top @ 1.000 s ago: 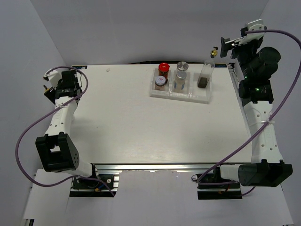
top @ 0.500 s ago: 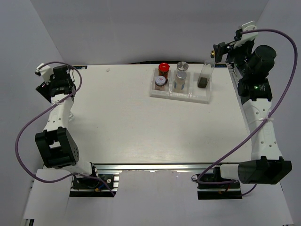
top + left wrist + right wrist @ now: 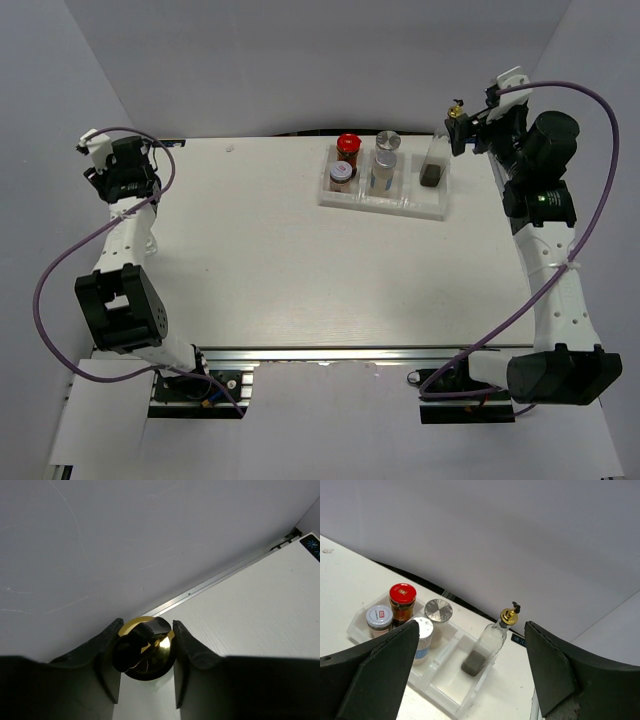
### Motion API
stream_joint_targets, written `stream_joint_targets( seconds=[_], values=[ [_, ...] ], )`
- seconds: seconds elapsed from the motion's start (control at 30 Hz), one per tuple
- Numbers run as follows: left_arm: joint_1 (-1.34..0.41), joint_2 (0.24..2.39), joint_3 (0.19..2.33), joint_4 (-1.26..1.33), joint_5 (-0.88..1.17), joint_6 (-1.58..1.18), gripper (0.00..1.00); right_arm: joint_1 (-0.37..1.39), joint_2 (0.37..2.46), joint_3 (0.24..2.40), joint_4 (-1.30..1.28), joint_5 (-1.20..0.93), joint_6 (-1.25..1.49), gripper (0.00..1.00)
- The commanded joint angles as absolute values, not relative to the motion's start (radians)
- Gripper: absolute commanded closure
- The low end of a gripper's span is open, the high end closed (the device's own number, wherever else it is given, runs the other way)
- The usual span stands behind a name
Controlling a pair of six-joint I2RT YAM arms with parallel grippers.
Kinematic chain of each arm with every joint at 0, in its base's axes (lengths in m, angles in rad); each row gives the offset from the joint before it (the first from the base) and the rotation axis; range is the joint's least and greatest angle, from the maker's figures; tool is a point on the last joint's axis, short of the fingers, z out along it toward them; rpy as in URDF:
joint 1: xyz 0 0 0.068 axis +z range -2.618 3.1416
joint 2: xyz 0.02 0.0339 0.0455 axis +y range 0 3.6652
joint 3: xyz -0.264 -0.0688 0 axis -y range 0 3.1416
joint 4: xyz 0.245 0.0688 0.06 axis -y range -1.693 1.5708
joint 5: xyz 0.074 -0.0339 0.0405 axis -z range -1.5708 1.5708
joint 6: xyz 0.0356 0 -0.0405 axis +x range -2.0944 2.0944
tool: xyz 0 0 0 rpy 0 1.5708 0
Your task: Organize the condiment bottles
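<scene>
Two slim bottles with gold tops are in sight. The left fingers (image 3: 107, 652) are clenched on the gold-capped bottle (image 3: 147, 639) at the left edge of the bench (image 3: 260, 610). The dark-bottomed bottle (image 3: 489, 642) stands in the right compartment of the white tray (image 3: 385, 203), below the right fingers (image 3: 385, 665), which are spread wide and hold nothing. The red-capped jar (image 3: 402, 600) stands in the left compartment and the silver-capped bottle (image 3: 438, 610) in the middle one.
</scene>
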State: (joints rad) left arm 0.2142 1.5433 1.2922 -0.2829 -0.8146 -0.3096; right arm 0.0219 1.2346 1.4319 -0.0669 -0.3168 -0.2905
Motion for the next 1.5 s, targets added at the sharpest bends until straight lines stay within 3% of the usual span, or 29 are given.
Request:
stream_joint_targets(
  seconds=[0.0,0.03,0.07,0.2,0.4,0.6,0.87,1.13,1.47],
  values=[
    [0.215,1.571,1.347,-0.297,-0.810,-0.279,0.75,0.025,1.177,1.387,-0.019,-0.322,-0.305,0.11],
    [0.213,1.572,1.354,-0.307,-0.798,-0.282,0.98,0.025,1.169,1.370,-0.011,-0.340,-0.302,0.11],
    [0.213,1.571,1.362,-0.316,-0.786,-0.300,1.00,0.028,1.158,1.355,-0.005,-0.357,-0.302,0.11],
    [0.212,1.501,1.361,-0.309,-0.637,-0.311,1.00,0.060,1.144,1.324,0.009,-0.455,-0.304,0.11],
    [0.164,1.350,1.350,-0.247,-0.230,-0.345,1.00,0.230,1.135,1.316,-0.098,-0.485,-0.382,0.11],
    [-0.061,1.233,1.341,-0.196,-0.172,-0.345,1.00,0.437,1.184,1.270,-0.086,-0.448,-0.428,0.10],
    [-0.322,1.236,1.318,-0.146,0.092,-0.318,1.00,0.580,1.347,1.299,-0.069,-0.517,-0.426,0.11],
    [-0.546,1.275,1.322,-0.134,0.048,-0.278,1.00,0.652,1.430,1.299,-0.034,-0.505,-0.361,0.11],
    [-0.693,1.331,1.342,-0.155,-0.124,-0.256,1.00,0.690,1.485,1.269,0.127,-0.462,-0.232,0.11]
  ],
)
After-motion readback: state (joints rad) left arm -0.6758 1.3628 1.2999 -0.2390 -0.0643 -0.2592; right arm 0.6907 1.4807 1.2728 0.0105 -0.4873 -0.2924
